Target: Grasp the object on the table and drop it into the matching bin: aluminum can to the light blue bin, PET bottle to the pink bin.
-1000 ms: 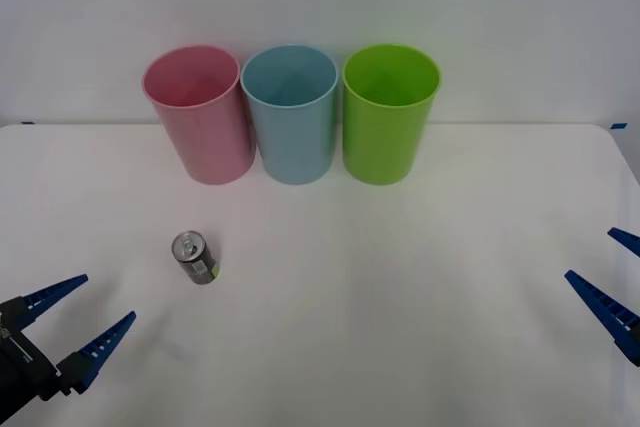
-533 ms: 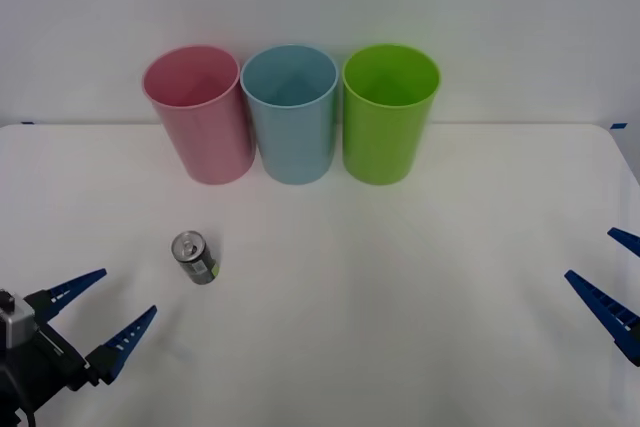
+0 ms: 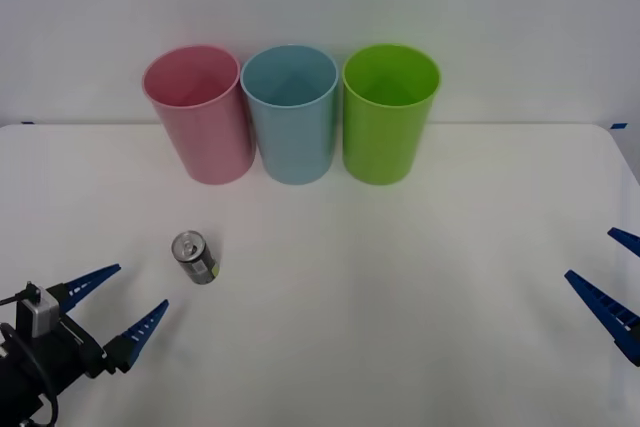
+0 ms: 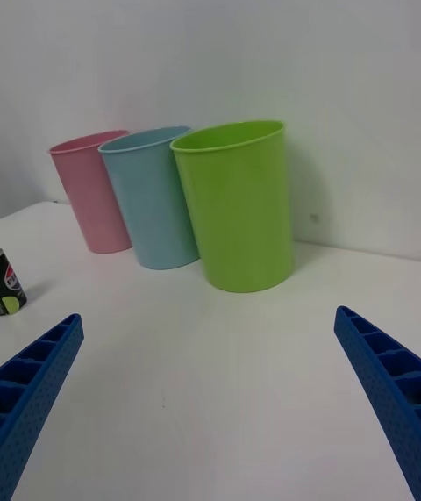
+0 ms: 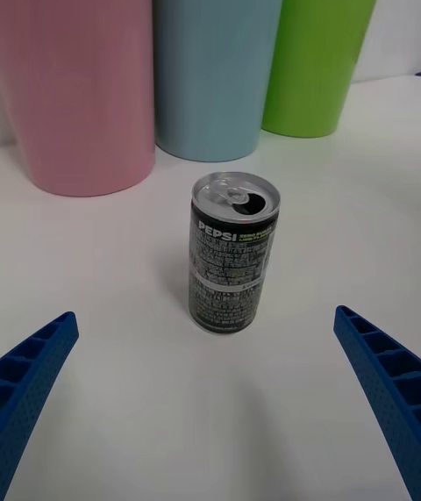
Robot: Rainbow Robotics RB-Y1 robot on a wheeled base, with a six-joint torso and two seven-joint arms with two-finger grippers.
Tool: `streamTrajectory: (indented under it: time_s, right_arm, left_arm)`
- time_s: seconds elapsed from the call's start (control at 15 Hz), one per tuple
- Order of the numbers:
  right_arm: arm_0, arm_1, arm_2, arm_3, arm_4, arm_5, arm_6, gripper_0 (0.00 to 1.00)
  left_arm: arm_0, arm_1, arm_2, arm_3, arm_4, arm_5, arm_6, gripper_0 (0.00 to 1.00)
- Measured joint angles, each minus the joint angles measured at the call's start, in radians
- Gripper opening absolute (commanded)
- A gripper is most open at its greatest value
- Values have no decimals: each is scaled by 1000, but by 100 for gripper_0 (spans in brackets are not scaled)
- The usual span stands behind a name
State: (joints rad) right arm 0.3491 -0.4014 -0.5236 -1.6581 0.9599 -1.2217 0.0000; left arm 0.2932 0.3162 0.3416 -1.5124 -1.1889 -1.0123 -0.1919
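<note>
A small dark aluminum can (image 3: 194, 258) with a silver top stands upright on the white table (image 3: 400, 287), left of centre; the left wrist view shows the can (image 5: 231, 263) straight ahead between my open fingers. My left gripper (image 3: 125, 302) is open, low at the front left, a short way in front of the can and apart from it. At the back stand the pink bin (image 3: 198, 113) and, beside it, the light blue bin (image 3: 292, 112). My right gripper (image 3: 612, 282) waits open at the table's right edge.
A lime green bin (image 3: 388, 112) stands right of the light blue one, the three bins touching in a row by the back wall. The right wrist view shows the same row, with the green bin (image 4: 239, 205) nearest.
My left gripper has moved forward and to the right, nearing the can. The can, the bins and the right gripper have stayed put.
</note>
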Motion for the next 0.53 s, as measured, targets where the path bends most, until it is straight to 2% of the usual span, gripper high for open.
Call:
streamTrajectory:
  time_s: [0.27, 0.53]
  right_arm:
    - [0, 0, 0, 0, 0, 0, 0, 100]
    - [0, 0, 0, 0, 0, 0, 0, 100]
  left_arm:
    - [-42, -28, -11, 49, -7, 7, -15, 100]
    - [-67, -88, -12, 54, -64, 24, -20, 100]
